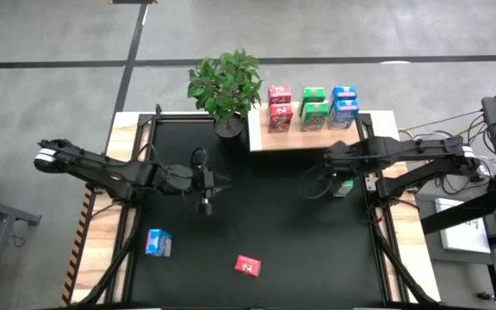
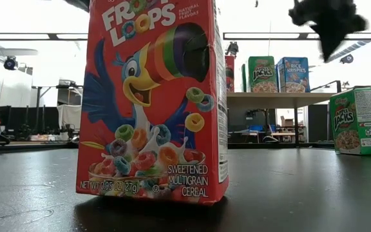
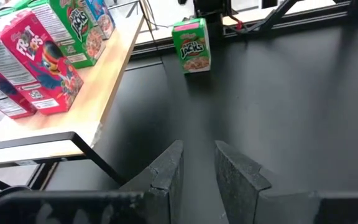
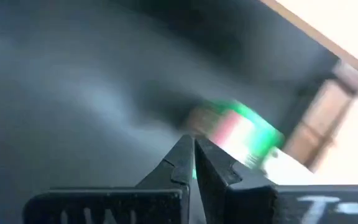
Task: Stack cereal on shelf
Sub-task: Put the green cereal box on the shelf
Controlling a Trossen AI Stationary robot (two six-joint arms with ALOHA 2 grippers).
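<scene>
left gripper [image 1: 207, 203]: a little open, holds nothing (over the black table [image 1: 274, 224]) | right gripper [image 1: 332, 155]: clenched, empty, above green box [image 1: 343, 186] | shelf [image 1: 317, 138]: six boxes

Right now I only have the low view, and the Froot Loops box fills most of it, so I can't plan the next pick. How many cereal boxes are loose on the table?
Observer: Three. Besides the red box at your camera and the green box, a blue box sits on the left arm's side, outside your view.
Operator: Is either arm holding one?
Observer: No. The left gripper hangs over mid-table with its jaws parted and empty. The right gripper is shut on nothing, close to the green box.
Operator: How full is the shelf?
Observer: The shelf holds six boxes: two red, two green and two blue.
</scene>
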